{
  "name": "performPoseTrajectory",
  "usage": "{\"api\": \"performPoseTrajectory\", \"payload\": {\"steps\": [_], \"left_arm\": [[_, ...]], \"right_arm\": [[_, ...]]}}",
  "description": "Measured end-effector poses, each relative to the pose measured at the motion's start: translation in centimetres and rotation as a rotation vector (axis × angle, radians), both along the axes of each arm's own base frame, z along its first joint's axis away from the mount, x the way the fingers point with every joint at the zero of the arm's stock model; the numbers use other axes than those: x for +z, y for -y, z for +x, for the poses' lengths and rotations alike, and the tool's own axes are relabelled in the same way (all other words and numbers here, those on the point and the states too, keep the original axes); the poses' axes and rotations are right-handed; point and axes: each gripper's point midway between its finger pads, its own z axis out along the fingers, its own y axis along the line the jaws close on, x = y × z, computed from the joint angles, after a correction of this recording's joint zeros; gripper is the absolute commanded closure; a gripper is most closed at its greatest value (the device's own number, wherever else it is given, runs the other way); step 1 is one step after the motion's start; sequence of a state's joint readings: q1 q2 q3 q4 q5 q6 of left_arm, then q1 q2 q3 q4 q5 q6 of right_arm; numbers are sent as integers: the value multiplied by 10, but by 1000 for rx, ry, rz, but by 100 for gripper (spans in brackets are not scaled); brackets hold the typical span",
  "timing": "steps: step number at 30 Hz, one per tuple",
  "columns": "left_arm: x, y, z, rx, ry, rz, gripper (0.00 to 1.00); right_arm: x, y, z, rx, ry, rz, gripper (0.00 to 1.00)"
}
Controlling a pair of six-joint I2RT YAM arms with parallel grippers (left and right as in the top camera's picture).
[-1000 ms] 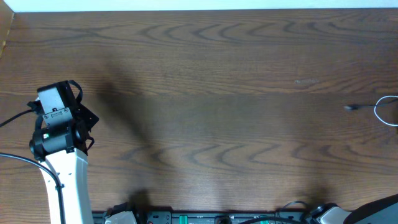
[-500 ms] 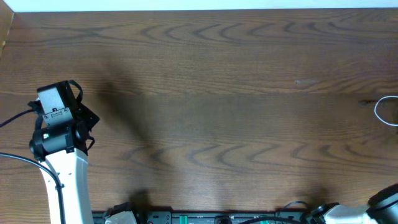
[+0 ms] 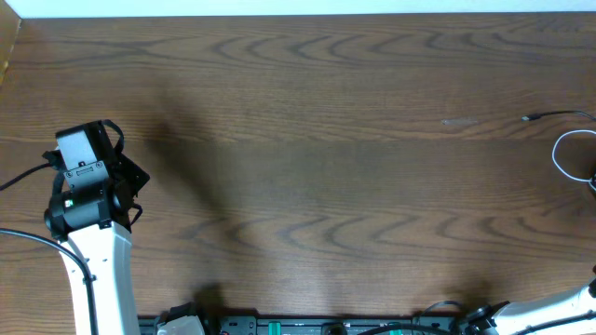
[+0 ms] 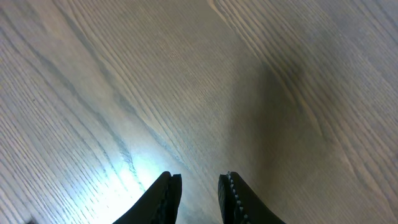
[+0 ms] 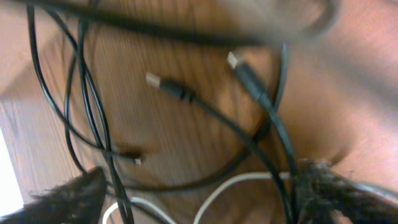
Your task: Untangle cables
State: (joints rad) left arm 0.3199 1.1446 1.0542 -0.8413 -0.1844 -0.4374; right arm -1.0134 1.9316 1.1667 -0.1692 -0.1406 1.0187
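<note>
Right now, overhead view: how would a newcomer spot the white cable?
Follow the wooden table to its right edge, away from the left arm. A thin white cable curves there in a loop cut off by the frame. Unlike the nearly straight black cable beside it, it is white and looped.

- The left gripper hung over the wooden table, its two black fingers at the near edge.
- The fingers stood slightly apart, wood showing between them.
- A bright glare lay just left of them.

white cable: 1 | plug ends: 3 | pincers: 2 | black cables: count unclear
</note>
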Motion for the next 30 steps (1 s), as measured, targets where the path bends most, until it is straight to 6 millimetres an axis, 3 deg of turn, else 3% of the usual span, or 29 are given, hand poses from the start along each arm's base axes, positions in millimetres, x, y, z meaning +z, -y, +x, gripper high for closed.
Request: {"api": "performPoseTrajectory", "payload": {"steps": [10, 13, 16, 18, 21, 24, 30], "left_arm": [[0, 0, 0, 0, 0, 0, 74], [0, 0, 1, 0, 3, 1, 74], [1, 0, 1, -2, 6, -1, 73], [1, 1, 2, -4, 9, -3, 74], [0, 1, 3, -6, 7, -8, 74], [-3, 2, 4, -9, 0, -14, 74], [-6, 2, 5, -12, -7, -22, 74]], "right_arm": [[16, -16, 24, 64, 152, 74, 1], [44, -19, 30, 60, 210, 56, 1], [90, -23, 34, 67, 262, -14, 1], [117, -30, 30, 55, 264, -56, 1], [142, -40, 14, 13, 220, -102, 1], [143, -46, -10, -43, 110, -123, 1], [110, -63, -53, -98, -127, -43, 1]]}}
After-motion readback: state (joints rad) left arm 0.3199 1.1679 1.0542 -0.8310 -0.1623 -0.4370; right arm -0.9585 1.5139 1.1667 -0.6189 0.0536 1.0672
